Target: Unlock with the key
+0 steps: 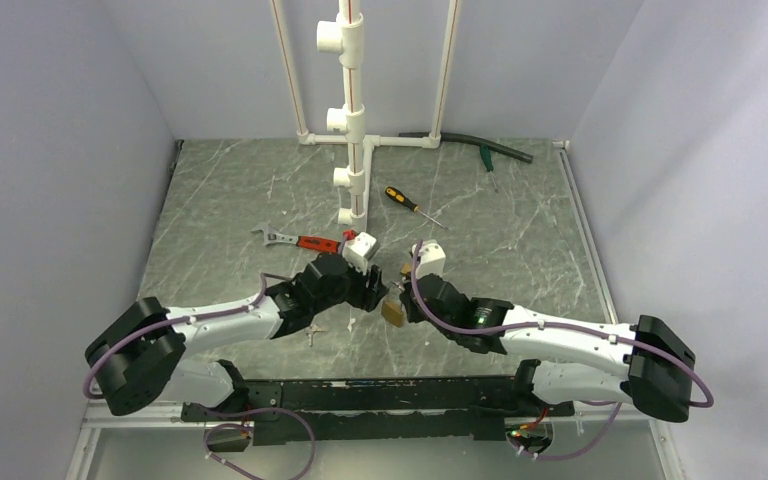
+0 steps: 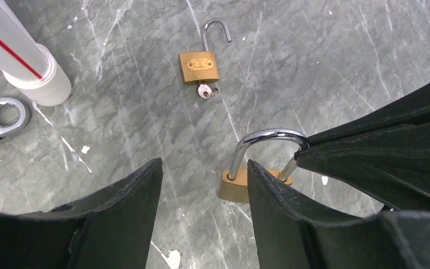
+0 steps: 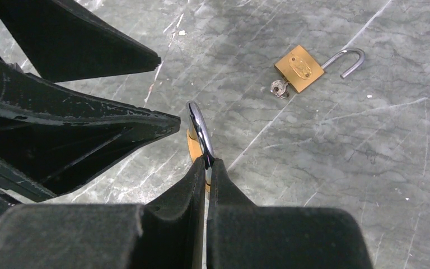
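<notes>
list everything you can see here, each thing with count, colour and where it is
large padlock: one, brass with silver shackle, mid-table, held by its shackle
small padlock: one, brass, shackle swung open, flat on the table nearby
key: one, silver, in the small padlock's keyhole
silver piece: one, tiny, on the table by the left arm; too small to identify
wrench: one, silver with red handle, by the pipe base
screwdriver: one, black and orange, right of the pipe
pipe frame: one, white, back centre
hose: one, black, back right
table: one, grey marble
left tool: one, black, open, beside the large padlock
right tool: one, black, shut on the shackle
</notes>
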Controlling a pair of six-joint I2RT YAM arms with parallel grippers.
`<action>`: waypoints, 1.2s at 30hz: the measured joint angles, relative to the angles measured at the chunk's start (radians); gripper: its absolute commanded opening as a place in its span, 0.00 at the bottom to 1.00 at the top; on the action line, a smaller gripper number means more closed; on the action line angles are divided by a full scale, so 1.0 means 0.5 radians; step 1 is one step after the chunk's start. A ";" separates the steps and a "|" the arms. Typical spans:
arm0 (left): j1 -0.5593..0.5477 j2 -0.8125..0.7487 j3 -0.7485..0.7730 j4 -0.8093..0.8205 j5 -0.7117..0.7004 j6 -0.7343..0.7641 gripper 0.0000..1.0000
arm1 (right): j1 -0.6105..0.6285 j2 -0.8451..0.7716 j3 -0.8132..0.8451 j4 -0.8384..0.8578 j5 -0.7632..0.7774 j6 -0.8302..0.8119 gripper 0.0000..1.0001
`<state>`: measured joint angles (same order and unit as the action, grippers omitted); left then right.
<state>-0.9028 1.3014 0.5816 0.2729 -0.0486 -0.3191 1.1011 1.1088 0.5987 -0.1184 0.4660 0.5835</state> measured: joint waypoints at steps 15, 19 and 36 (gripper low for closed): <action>0.000 0.306 -0.005 0.295 0.084 -0.085 0.46 | 0.000 0.032 0.000 0.018 -0.015 -0.001 0.00; 0.000 0.354 0.001 0.333 0.116 -0.097 0.28 | 0.000 0.032 0.000 0.027 -0.028 -0.001 0.00; -0.003 0.156 0.056 -0.069 0.036 -0.262 0.00 | -0.002 -0.202 0.005 0.089 -0.108 -0.141 0.75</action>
<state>-0.9043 1.3792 0.6094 0.2382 -0.0307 -0.4503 1.1004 1.0077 0.6010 -0.0738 0.4122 0.5129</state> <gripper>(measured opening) 0.034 0.761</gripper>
